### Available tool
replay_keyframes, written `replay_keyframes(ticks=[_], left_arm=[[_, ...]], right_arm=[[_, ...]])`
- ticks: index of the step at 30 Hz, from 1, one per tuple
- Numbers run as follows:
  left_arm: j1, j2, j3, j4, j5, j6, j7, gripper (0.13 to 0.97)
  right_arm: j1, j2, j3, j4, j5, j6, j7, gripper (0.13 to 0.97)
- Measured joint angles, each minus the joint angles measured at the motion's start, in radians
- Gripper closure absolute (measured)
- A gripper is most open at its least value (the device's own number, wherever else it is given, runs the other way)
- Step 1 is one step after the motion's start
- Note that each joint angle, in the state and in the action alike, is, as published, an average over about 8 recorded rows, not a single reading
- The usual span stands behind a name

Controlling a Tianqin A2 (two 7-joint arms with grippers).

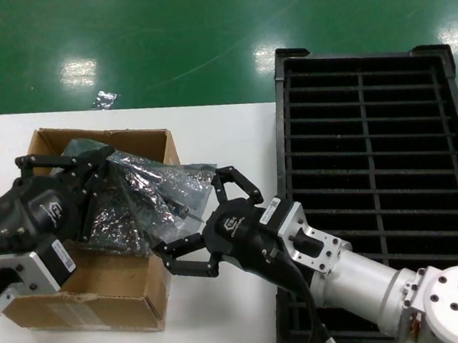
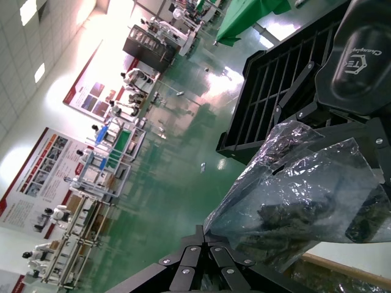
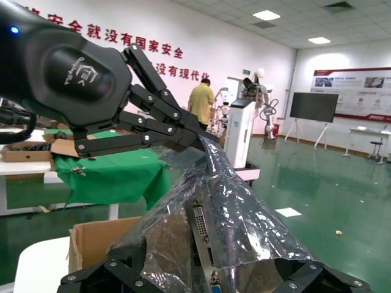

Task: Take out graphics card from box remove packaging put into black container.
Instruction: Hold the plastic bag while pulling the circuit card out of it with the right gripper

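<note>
Nearest the head camera, the right gripper [image 1: 207,226] reaches in from the lower right over the white table [image 1: 209,133], its black fingers spread wide around the lower end of a crinkly grey plastic bag [image 1: 146,192]. Whether those fingers actually press on the bag cannot be told. Opposite it, the left gripper [image 1: 110,162] has its fingers pinched together on the bag's upper corner, above the open cardboard box [image 1: 95,294]. Stretched between the two grippers, the bag hangs over the box's right side. Inside the bag, the right wrist view shows the graphics card [image 3: 204,229], its metal bracket and a port visible through the plastic. To the right, on the table's edge, sits the black container [image 1: 375,174], its slatted rows apart from the bag.
</note>
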State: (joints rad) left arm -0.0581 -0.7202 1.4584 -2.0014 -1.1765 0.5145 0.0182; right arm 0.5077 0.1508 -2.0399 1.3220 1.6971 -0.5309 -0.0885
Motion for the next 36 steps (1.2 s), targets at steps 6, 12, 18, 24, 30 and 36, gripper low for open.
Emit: replay_keyframes(ticks=[6, 12, 18, 24, 30, 36], left_arm=[[0.000, 0.000, 0.000, 0.000, 0.000, 0.000, 0.000, 0.958], [0.000, 0.000, 0.000, 0.000, 0.000, 0.000, 0.000, 0.958], [0.000, 0.000, 0.000, 0.000, 0.000, 0.000, 0.000, 0.958], [0.000, 0.000, 0.000, 0.000, 0.000, 0.000, 0.000, 0.958], [0.000, 0.000, 0.000, 0.000, 0.000, 0.000, 0.000, 0.958], [0.000, 0.000, 0.000, 0.000, 0.000, 0.000, 0.000, 0.958]], right_arm=[[-0.005, -0.007, 0.002, 0.004, -0.007, 0.021, 0.021, 0.381], [-0.021, -0.001, 0.001, 0.029, -0.014, 0.039, 0.055, 0.408], [-0.040, 0.007, -0.008, 0.058, -0.023, 0.050, 0.087, 0.425], [-0.049, 0.007, -0.017, 0.069, -0.029, 0.053, 0.108, 0.500], [-0.043, -0.005, -0.027, 0.060, -0.035, 0.056, 0.117, 0.596], [-0.033, -0.018, -0.034, 0.045, -0.039, 0.057, 0.121, 0.699]])
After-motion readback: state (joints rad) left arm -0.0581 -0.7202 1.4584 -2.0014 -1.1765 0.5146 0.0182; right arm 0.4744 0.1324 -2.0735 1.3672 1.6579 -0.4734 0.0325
